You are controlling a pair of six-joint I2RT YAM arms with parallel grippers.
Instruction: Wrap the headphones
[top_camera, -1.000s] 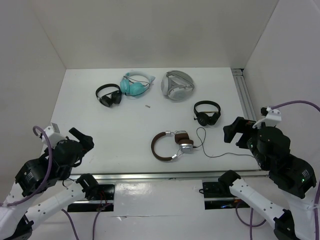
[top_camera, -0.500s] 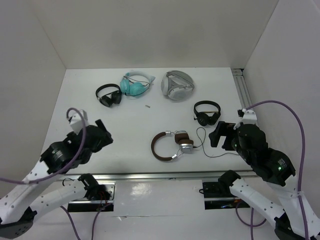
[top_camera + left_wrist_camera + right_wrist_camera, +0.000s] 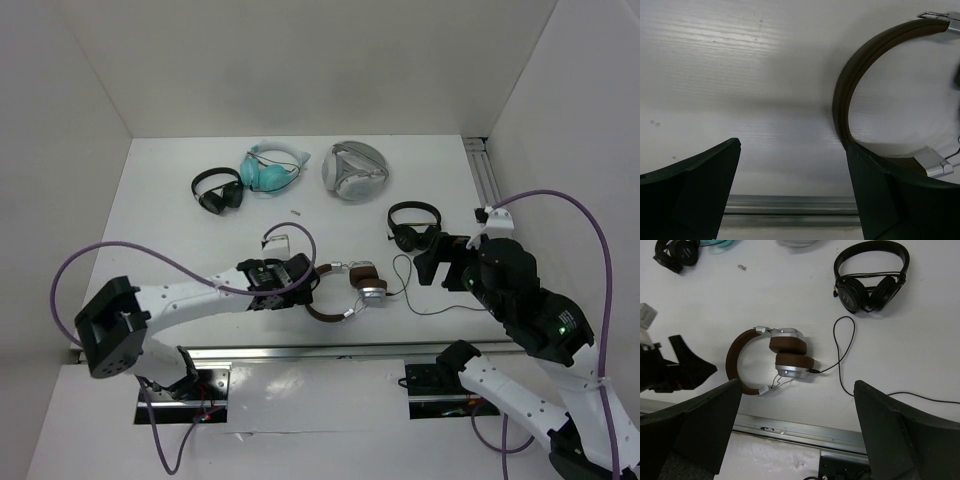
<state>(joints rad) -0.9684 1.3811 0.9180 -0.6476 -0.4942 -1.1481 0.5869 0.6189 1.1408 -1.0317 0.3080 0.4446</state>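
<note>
Two claws are mine, and both are open wide with nothing in them. My left claw (image 3: 792,145) is low over the white tabletop (image 3: 200,240), close to the metal rail (image 3: 330,350) at the near edge. Its right finger (image 3: 890,200) is just beside the brown headband (image 3: 842,100), and I cannot tell if it touches. My right claw (image 3: 797,384) hangs high up and looks down between its two fingers. The headphones (image 3: 788,346) lie flat near the front middle of the tabletop, between my two claws. Their headband curves to the left, and the two brown and silver cups sit close together on the right. A thin black cable (image 3: 854,332) comes out of the lower cup, makes a loose loop, then trails off to the right along the tabletop. It is not wrapped. A bit farther back, on the right, lies a small black pair (image 3: 852,296). Far away at the back there is a row: another black pair (image 3: 218,190), a teal pair (image 3: 270,172) touching it, and a round grey and white thing (image 3: 353,170). One tiny scrap (image 3: 296,212) lies in front of that row.
</note>
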